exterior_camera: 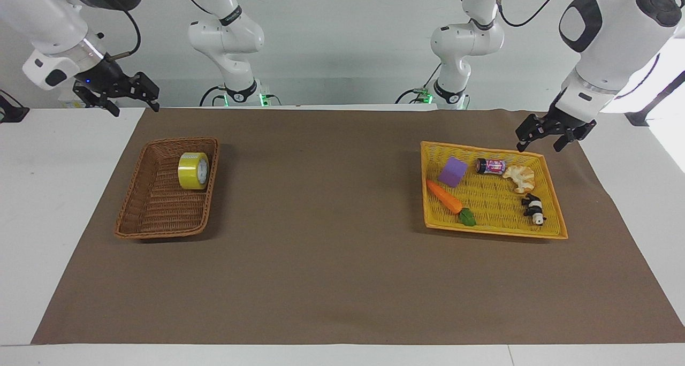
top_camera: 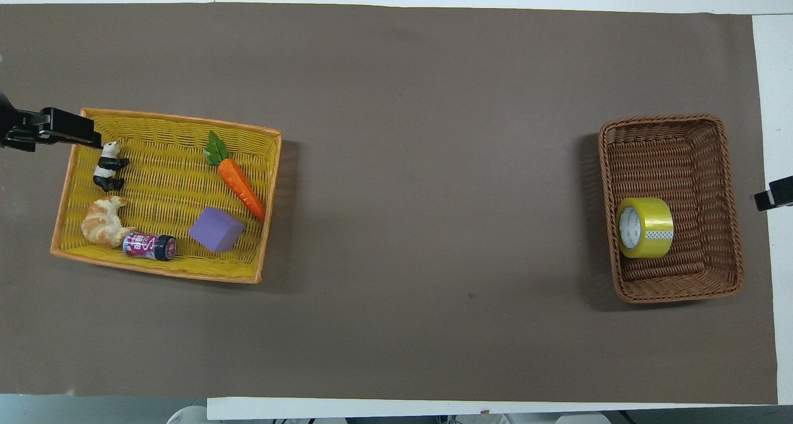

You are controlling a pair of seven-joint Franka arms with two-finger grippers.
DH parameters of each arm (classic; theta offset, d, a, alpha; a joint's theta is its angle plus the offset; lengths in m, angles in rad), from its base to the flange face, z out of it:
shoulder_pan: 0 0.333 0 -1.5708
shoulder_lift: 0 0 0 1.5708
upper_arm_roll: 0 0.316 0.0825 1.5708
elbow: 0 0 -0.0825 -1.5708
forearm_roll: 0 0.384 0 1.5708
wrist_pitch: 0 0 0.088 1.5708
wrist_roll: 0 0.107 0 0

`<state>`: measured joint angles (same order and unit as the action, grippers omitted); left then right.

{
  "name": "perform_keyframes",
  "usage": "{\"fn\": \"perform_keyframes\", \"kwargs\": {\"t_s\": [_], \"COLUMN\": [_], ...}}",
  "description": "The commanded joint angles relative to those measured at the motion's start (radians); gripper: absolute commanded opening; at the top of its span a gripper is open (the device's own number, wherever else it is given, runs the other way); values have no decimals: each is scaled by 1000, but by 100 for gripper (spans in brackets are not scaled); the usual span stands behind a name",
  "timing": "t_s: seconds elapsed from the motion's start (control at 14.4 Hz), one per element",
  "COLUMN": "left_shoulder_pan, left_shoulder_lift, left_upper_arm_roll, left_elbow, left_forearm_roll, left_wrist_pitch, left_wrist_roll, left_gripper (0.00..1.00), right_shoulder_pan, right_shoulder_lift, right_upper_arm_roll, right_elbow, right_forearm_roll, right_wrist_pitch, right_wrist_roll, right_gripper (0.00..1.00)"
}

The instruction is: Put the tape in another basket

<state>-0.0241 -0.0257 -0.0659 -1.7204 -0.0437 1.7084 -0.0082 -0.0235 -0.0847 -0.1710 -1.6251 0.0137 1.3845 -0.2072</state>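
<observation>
Brown mat (exterior_camera: 332,259) bearing two baskets. The tape (exterior_camera: 193,170) stands on edge inside the basket (exterior_camera: 160,216). Right gripper (exterior_camera: 126,96), fingers apart, hangs raised off that basket's end; left gripper (exterior_camera: 546,136), fingers apart, waits beside the yellow tray (exterior_camera: 492,229). Transfer appears complete; only retreat seems left.

White table (exterior_camera: 32,205) w/ brown mat (exterior_camera: 332,269), prob. grey wall (exterior_camera: 342,39).

I see glossy translucent yellow tape (exterior_camera: 193,170) in a rough brown wicker basket (exterior_camera: 155,216), a matt brown cloth (exterior_camera: 321,280), and glossy white arm shells.
</observation>
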Motion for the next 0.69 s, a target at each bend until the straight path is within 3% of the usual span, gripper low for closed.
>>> {"fn": "perform_keyframes", "kwargs": {"t_s": [0.0, 0.62], "left_shoulder_pan": [-8, 16], "left_shoulder_lift": [-16, -16], "left_upper_arm_roll": [17, 21], "left_elbow": [-19, -21], "left_forearm_roll": [21, 21], "left_wrist_pitch": [10, 7], "left_wrist_roll": [5, 5], "left_gripper": [100, 100], "right_shoulder_pan": [-6, -24], "right_shoulder_lift": [20, 53], "right_upper_arm_roll": [1, 10], "right_elbow": [40, 74], "right_forearm_roll": [-18, -35], "right_wrist_pitch": [-25, -5], "right_wrist_roll": [26, 29], "right_gripper": [100, 100]}}
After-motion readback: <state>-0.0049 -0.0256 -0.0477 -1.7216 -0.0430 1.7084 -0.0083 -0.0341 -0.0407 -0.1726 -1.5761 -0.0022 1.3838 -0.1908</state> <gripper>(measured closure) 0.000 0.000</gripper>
